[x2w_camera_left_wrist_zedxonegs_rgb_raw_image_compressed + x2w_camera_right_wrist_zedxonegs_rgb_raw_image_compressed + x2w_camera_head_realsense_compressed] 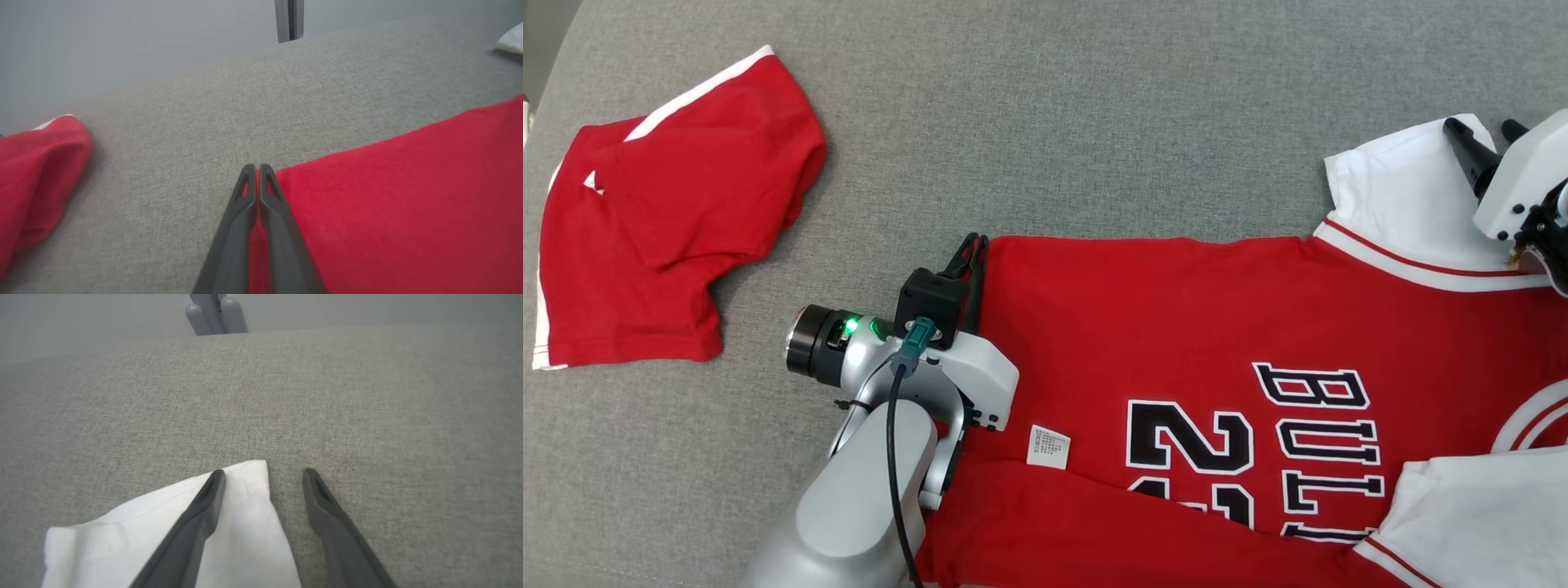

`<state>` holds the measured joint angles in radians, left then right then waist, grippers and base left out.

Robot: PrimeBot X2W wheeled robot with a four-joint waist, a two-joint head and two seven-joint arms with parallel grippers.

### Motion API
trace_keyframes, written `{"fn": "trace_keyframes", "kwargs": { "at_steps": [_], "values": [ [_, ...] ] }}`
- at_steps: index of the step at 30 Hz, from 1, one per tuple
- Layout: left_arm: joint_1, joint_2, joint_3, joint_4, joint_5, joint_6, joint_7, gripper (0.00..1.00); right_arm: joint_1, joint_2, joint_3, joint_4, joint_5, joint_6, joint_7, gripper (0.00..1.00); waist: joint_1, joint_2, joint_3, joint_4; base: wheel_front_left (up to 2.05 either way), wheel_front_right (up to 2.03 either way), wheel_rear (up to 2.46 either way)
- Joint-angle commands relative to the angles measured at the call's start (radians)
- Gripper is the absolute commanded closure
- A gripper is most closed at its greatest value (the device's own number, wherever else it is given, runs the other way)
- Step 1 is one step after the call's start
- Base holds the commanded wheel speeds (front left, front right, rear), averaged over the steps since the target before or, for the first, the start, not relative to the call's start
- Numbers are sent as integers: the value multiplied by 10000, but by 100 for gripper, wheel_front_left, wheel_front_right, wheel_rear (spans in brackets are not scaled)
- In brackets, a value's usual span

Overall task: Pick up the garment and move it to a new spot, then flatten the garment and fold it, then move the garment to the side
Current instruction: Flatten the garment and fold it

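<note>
Our left hand (257,168) is pinched tight on the jersey (1176,310) hem; our right hand (263,473) gapes empty over the white sleeve (163,522) (we risk a lopsided pull, bunching cloth).

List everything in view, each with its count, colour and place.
jersey: 1, red and white with black lettering, spread across the right of the head view.
shorts: 1, red with white trim, far left, apart from the jersey.
label: 1, white, on the jersey beside the left arm.
surface: 1, grey fabric, beneath both garments.
left gripper: 1, dark fingers, shut on the jersey's left edge.
right gripper: 1, dark fingers, open, one finger over the jersey's white sleeve.
</note>
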<state>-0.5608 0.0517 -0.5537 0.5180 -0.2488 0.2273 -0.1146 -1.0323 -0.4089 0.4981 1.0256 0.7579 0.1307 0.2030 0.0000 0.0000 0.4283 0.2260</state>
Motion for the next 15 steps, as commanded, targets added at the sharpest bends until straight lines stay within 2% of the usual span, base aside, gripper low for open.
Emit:
{"fn": "trace_keyframes", "kwargs": {
  "at_steps": [1,2,3,9,15],
  "values": [
    [-180,36,-36,-1,-115,70,-55,100,-125,-2,178,114,130,2,-60,75,0,0,27,19,0,0,0],
    [-205,31,-52,17,-130,87,-70,100,-158,-2,254,107,157,2,-118,96,0,0,30,20,0,0,0],
    [-227,30,-65,33,-165,96,-82,100,-187,-16,349,94,176,2,-154,100,0,0,29,20,0,0,0],
    [-288,27,-65,193,-277,130,-196,100,-276,-110,855,-75,330,2,-794,100,0,0,-10,-37,0,0,0],
    [-415,157,112,373,-438,192,-337,100,-345,-259,1335,-245,370,1,-1932,100,0,0,-159,-201,0,0,0]
  ]
}}
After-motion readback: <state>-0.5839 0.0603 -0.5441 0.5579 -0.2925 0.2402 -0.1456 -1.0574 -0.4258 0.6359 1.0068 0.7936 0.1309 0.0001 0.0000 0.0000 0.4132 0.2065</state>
